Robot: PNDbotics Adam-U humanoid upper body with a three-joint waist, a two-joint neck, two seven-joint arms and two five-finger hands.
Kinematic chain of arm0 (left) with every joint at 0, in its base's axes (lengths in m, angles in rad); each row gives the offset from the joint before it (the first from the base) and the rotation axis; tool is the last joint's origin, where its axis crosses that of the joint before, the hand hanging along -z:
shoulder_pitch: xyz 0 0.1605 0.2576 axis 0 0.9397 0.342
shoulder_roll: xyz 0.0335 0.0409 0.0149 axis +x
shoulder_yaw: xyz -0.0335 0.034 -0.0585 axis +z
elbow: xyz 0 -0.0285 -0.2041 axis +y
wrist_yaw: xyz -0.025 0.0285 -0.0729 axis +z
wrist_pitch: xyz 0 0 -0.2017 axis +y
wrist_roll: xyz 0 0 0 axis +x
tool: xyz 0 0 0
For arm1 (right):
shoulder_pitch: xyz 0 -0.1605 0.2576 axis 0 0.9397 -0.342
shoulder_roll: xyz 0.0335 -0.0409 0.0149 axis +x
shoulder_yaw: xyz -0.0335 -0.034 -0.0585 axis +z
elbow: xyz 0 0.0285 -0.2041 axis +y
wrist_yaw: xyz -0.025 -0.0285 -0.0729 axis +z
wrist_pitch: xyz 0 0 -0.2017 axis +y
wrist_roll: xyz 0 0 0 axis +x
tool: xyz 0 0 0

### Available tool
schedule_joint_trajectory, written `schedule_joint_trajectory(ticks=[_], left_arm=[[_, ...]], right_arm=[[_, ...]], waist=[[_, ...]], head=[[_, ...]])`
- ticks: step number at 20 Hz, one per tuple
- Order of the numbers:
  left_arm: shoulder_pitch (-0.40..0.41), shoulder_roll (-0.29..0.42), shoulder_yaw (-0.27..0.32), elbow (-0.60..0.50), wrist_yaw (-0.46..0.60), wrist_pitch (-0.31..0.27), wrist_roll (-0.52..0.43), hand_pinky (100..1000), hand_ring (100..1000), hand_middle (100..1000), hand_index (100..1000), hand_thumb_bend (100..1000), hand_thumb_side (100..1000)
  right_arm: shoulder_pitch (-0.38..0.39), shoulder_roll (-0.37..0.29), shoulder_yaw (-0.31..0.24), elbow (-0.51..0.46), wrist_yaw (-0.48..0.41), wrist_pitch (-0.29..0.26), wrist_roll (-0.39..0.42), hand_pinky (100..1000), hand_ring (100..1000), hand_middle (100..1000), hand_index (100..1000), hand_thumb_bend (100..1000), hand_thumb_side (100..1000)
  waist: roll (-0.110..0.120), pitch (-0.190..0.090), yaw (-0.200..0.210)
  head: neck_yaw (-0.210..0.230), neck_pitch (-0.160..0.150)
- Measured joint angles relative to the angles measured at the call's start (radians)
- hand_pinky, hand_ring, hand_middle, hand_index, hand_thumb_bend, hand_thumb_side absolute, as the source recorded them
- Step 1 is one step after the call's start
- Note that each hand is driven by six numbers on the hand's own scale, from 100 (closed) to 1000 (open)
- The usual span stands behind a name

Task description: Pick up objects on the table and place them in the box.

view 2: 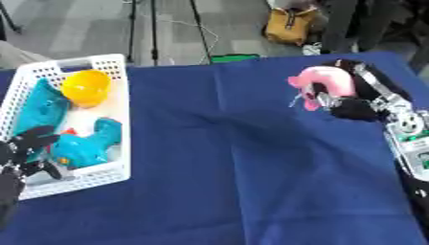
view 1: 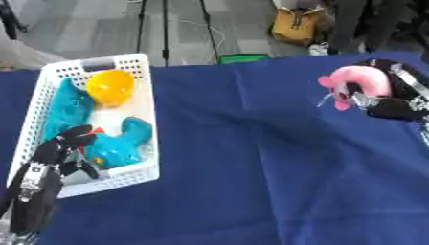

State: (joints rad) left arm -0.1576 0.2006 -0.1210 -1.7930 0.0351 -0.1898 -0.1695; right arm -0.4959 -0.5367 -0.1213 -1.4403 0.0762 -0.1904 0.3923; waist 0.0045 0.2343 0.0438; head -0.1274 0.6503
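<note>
1. Fingers (view 2: pixel 331 103) of the right hand (view 2: pixel 356 107) are curling around a pink plush toy (view 2: pixel 328 81), gripping it at the far right of the blue tablecloth (view 1: pixel 276 167), with the black and silver right arm (view 2: pixel 406 139) coming in from the right edge.
2. That toy is showing as soft and rounded, bright pink with a paler patch, arching like a curved roll; its long axis is running roughly left to right, and a small lobe is pointing left toward the box.
3. It is hanging clear above the cloth.
4. At the far left, a white perforated box (view 1: pixel 147 115) is sitting on the cloth, its long side running away from the robot.
5. Inside it are lying a yellow rounded object (view 1: pixel 110 87) at the far end and teal toys (view 1: pixel 121 141) nearer the robot.
6. Over the box's near left corner, the left hand (view 1: pixel 63 150) is hovering with relaxed, slightly bent fingers, holding nothing.
</note>
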Motion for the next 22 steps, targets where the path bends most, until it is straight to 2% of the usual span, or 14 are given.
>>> schedule_joint_trajectory(ticks=[6,7,12,17,20,22], left_arm=[[0.001,0.000,-0.009,0.000,0.001,0.002,-0.005,451,862,839,738,301,1000],[0.002,0.000,-0.011,0.000,0.001,0.001,-0.006,451,862,838,738,280,1000],[0.002,-0.001,-0.019,0.001,0.009,0.002,-0.014,451,862,838,738,279,1000],[0.001,-0.001,-0.030,0.001,0.013,0.002,-0.025,451,862,838,738,277,1000],[-0.001,-0.001,-0.036,0.001,0.017,0.002,-0.030,451,862,838,738,274,1000],[-0.007,-0.002,-0.042,0.001,0.019,0.001,-0.036,452,861,838,738,272,1000]], right_arm=[[-0.164,0.035,0.075,0.001,-0.016,-0.008,0.017,100,240,481,587,100,100],[-0.185,0.041,0.085,0.006,-0.019,-0.011,0.010,100,241,482,590,100,100],[-0.321,0.085,0.141,0.096,-0.020,-0.039,-0.048,100,253,489,596,100,100],[-0.433,0.138,0.186,0.253,0.024,-0.116,-0.095,100,287,510,615,100,100],[-0.462,0.171,0.203,0.334,0.088,-0.173,-0.105,100,310,525,633,100,100],[-0.479,0.204,0.212,0.382,0.155,-0.213,-0.100,100,327,541,646,100,100]], waist=[[-0.001,-0.012,0.025],[-0.002,-0.013,0.029],[-0.006,-0.024,0.068],[-0.007,-0.026,0.105],[-0.006,-0.026,0.118],[-0.004,-0.026,0.143]], head=[[-0.015,0.000],[-0.017,0.000],[-0.038,-0.006],[-0.061,-0.015],[-0.072,-0.019],[-0.085,-0.026]])
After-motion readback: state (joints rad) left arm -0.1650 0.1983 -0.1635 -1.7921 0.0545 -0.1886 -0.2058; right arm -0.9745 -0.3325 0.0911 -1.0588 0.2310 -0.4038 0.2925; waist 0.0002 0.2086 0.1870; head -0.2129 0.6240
